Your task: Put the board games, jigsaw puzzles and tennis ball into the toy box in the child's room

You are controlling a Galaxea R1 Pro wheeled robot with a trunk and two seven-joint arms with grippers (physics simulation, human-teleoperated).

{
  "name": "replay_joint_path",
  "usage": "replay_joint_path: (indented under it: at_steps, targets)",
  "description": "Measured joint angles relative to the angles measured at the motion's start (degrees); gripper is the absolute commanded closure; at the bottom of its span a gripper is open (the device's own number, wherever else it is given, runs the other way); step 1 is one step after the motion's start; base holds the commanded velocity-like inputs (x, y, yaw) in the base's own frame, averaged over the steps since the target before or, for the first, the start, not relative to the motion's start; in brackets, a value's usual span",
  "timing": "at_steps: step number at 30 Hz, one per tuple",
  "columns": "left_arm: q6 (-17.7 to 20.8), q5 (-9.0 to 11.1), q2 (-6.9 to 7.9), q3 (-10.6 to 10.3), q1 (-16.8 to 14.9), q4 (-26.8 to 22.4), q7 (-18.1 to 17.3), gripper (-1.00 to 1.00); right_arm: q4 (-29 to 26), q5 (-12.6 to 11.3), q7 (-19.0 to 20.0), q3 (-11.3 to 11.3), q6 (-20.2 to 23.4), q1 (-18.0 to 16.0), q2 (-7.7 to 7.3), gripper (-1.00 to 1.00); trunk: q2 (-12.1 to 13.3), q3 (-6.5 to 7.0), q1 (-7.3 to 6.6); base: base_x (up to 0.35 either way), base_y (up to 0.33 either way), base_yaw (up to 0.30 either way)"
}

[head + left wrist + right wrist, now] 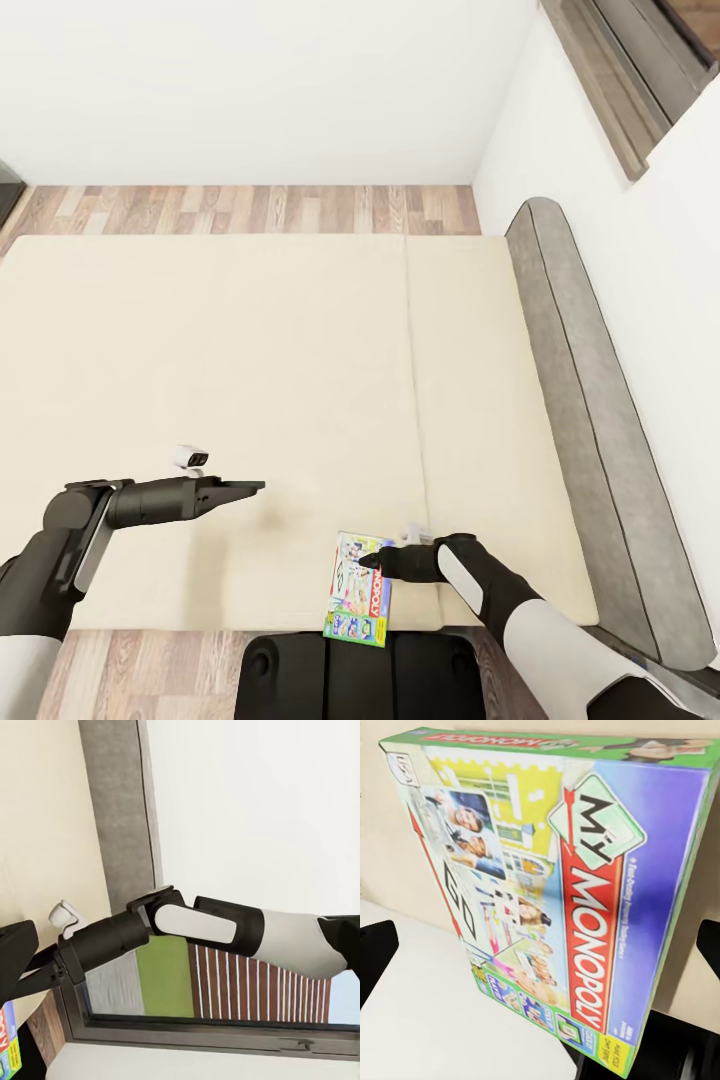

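The right gripper (372, 559) is hovering over the Monopoly board game (359, 588), its dark fingertips (376, 949) sitting wide apart at either side of the box in the right wrist view, spread and not touching it. The box is lying flat on the bed (250, 380), at the near edge of the beige mattress, with its near end just over the edge beside the robot's dark base (360, 675). Its red banner is running lengthwise along the green-and-white lid.

The left gripper (250, 487) is reaching out level above the bare mattress, well apart from the game, its fingers spread wide apart and holding nothing. In the left wrist view, the right arm (225, 926) is stretching across in front of a dark-framed window (187, 1027).

The grey headboard (590, 400) is running along the white wall (620, 220) at the right, and wood-plank floor (250, 208) is showing beyond the far side of the mattress.
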Motion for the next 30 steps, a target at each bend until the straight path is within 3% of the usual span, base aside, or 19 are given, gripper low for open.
replay_joint_path:
  at_steps: [30]
  targets:
    - [0.00, -0.04, 0.00, 0.00, 0.00, 0.00, 0.00, -1.00, -0.27, 0.06, 0.00, 0.05, -0.33, 0.00, 0.16, -1.00, 0.00, -2.38, 0.00, 0.000, 0.000, 0.000]
